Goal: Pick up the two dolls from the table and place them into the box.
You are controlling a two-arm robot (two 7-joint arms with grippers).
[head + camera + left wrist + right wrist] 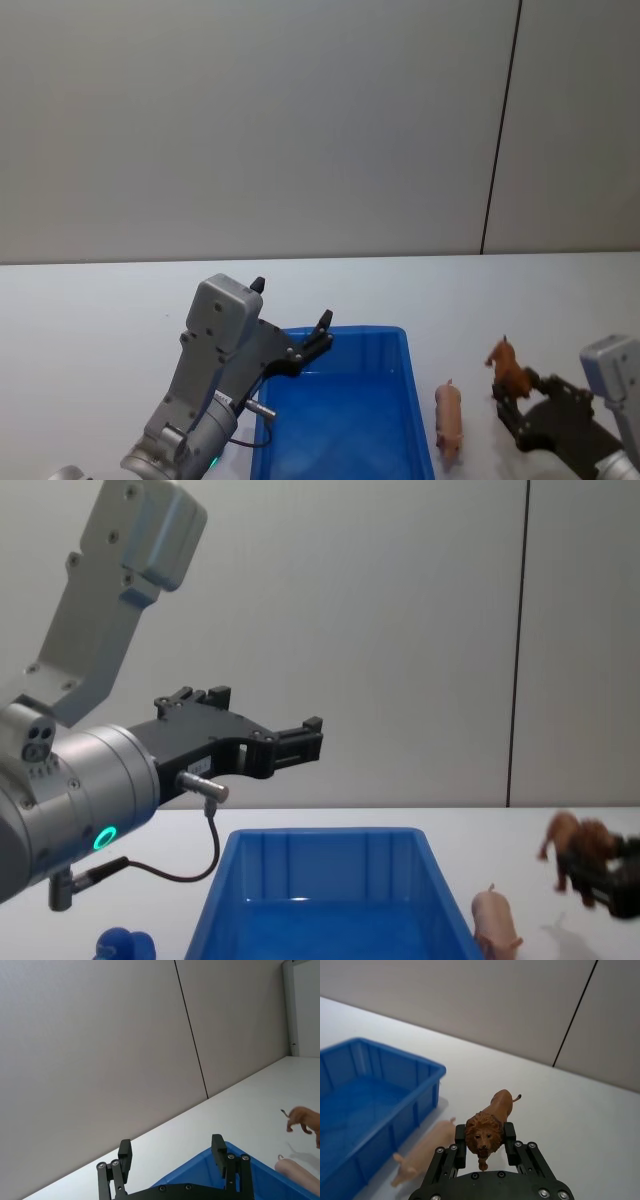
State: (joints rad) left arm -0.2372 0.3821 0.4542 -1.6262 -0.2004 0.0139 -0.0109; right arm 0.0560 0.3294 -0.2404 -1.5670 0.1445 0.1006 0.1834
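White tabletop [100, 300] meets a grey wall [250, 120], my right gripper [485, 1140] clamped on the lion doll [496, 1107] with the pig doll [449, 422] just left of it beside the blue box [340, 420], my left gripper [171, 1146] open, empty, over the box's rim.

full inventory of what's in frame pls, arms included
box: 1, bright blue, on the table in front of the robot
pig doll: 1, pale pink, on the table just right of the box
lion doll: 1, brown, right of the pig, lifted off the table
small object: 1, blue, left of the box, unidentifiable
table: 1, white
left gripper: black, open, above the box's far left corner
right gripper: black, closed on the lion doll
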